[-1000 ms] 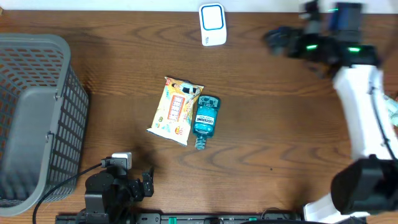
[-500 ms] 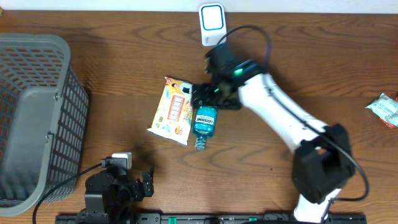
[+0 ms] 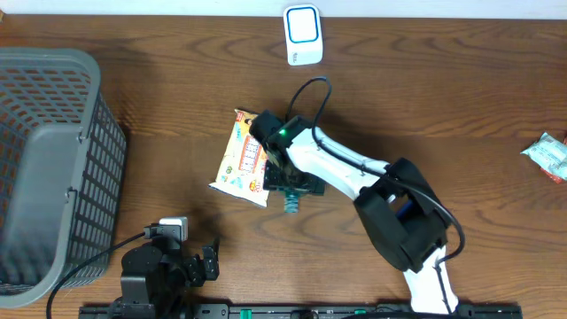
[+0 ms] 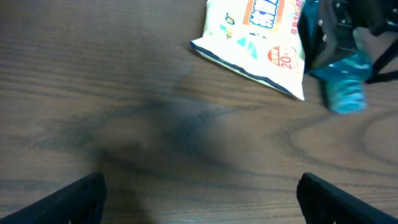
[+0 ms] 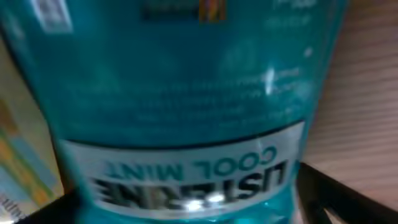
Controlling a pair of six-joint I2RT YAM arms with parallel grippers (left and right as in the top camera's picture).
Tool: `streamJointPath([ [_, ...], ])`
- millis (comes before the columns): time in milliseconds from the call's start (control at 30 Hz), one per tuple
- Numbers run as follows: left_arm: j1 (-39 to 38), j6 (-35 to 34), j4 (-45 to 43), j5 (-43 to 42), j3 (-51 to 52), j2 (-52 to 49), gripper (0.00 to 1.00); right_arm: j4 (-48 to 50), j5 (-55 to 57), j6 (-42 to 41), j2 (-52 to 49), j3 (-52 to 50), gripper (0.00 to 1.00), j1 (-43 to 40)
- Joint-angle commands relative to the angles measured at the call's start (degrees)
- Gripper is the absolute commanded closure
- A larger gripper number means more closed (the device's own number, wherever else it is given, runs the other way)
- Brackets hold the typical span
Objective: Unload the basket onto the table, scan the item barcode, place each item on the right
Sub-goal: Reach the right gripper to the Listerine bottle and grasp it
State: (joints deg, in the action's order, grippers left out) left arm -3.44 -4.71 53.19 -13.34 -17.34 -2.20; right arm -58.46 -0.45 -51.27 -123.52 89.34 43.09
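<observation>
Down at the middle of the table, the right gripper point(image 3: 288, 177) is set over the blue mouthwash bottle point(image 5: 186, 93), with its fingers spread wide to either side. Whether the pads are actually touching the plastic can't be told. The bottle is lying flat on the wood, just beside a snack bag point(image 3: 241, 159), so nothing looks lifted yet. The left gripper point(image 4: 202, 199) is held spread too, with nothing in it, near the front edge. Task-wise, pretty much everything is left: the bottle has to be pinched, picked up and shown to the white device point(image 3: 303, 34) at the far edge, presumably the scanner. The label text is only shown by the right wrist view; the cap poking out past the gripper is only seen from the left wrist and overhead. A blurred barcode is spotted on the bottle.
</observation>
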Motion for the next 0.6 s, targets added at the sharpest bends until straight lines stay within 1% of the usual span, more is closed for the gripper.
streamJointPath([
  [0, -0.1, -0.3, 1.7, 0.1, 0.6, 0.1, 0.02, 0.0, 2.9, -2.4, -1.6, -0.2, 0.29, 0.2],
  [33, -0.1, -0.3, 1.7, 0.1, 0.6, 0.1, 0.02, 0.0, 2.9, -2.4, -1.6, -0.2, 0.35, 0.2],
  [100, -0.1, -0.3, 1.7, 0.1, 0.6, 0.1, 0.02, 0.0, 2.9, -2.2, -1.6, -0.2, 0.43, 0.2],
  [200, -0.1, -0.3, 1.7, 0.1, 0.6, 0.1, 0.02, -0.1, 2.4, -0.6, -1.6, -0.2, 0.46, 0.2],
  [233, -0.1, -0.3, 1.7, 0.1, 0.6, 0.1, 0.02, -0.1, 1.7, 1.1, -1.6, -0.2, 0.48, 0.1],
  [300, -0.1, -0.3, 1.7, 0.1, 0.6, 0.1, 0.02, -1.5, -0.6, 4.8, -1.5, 0.2, 0.59, -0.5],
  [467, -0.1, -0.3, 1.7, 0.1, 0.6, 0.1, 0.02, -10.1, -4.3, 10.5, 0.0, 4.0, 0.59, -3.8],
  [500, -0.1, -0.3, 1.7, 0.1, 0.6, 0.1, 0.02, -13.2, -5.9, 13.6, 0.9, 5.9, 0.57, -5.4],
  [567, -0.1, -0.3, 1.7, 0.1, 0.6, 0.1, 0.02, -16.6, -8.7, 18.4, 1.7, 8.3, 0.57, -7.3],
])
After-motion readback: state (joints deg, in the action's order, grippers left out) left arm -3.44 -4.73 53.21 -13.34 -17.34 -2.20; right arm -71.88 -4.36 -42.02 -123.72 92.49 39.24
